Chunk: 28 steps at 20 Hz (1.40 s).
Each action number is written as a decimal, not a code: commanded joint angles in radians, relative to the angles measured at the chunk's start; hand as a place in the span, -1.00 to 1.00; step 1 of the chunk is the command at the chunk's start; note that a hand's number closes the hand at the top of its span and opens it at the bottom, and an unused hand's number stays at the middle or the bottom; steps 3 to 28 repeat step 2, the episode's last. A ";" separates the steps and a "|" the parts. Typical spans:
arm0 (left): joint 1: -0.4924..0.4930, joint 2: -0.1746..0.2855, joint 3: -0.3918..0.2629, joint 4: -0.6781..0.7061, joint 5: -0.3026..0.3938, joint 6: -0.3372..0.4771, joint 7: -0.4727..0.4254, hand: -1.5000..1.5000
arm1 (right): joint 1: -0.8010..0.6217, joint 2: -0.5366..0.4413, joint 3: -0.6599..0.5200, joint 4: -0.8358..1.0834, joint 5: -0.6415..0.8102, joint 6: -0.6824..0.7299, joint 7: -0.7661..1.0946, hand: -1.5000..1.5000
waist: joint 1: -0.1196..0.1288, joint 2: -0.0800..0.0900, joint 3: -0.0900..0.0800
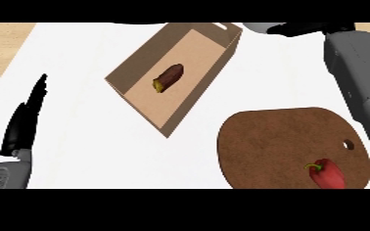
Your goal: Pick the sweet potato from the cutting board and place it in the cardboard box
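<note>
Sweet potato (168,77) down inside the cardboard box (137,56), lying on the box's pale floor about midway along, dark-skinned with a yellowish end turned toward the near side; apart from both hands. Box open-topped and set askew on the white counter (80,127), one corner pointing toward the view's lower edge. Well apart from it, at the lower right, a round brown cutting board (274,137) (small hole near its right rim), bearing a red pepper (327,173) close to its near edge. Right hand (311,28) at the view's top right, seemingly just beyond the box's far corner, at the end of a grey forearm (347,73) running up the right side. Mostly cut off there, so impossible to tell whether open or closed. Left hand (25,117) at the left edge, fingers straight and pointing up, empty, resting.
</note>
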<state>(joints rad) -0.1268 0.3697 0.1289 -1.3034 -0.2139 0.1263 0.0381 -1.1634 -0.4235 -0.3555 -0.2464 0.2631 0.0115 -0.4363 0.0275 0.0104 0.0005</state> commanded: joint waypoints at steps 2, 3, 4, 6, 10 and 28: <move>-0.010 0.028 0.021 -0.016 0.017 -0.037 0.009 0.00 | 0.064 -0.115 0.025 0.018 0.028 0.121 -0.060 -1.00 | 0.007 0.004 0.001; -0.010 0.028 0.021 -0.016 0.017 -0.037 0.009 0.00 | 0.064 -0.115 0.025 0.018 0.028 0.121 -0.060 -1.00 | 0.007 0.004 0.001; -0.010 0.028 0.021 -0.016 0.017 -0.037 0.009 0.00 | 0.064 -0.115 0.025 0.018 0.028 0.121 -0.060 -1.00 | 0.007 0.004 0.001; -0.010 0.028 0.021 -0.016 0.017 -0.037 0.009 0.00 | 0.064 -0.115 0.025 0.018 0.028 0.121 -0.060 -1.00 | 0.007 0.004 0.001; -0.010 0.028 0.021 -0.016 0.017 -0.037 0.009 0.00 | 0.064 -0.115 0.025 0.018 0.028 0.121 -0.060 -1.00 | 0.007 0.004 0.001; -0.010 0.028 0.021 -0.016 0.017 -0.037 0.009 0.00 | 0.064 -0.115 0.025 0.018 0.028 0.121 -0.060 -1.00 | 0.007 0.004 0.001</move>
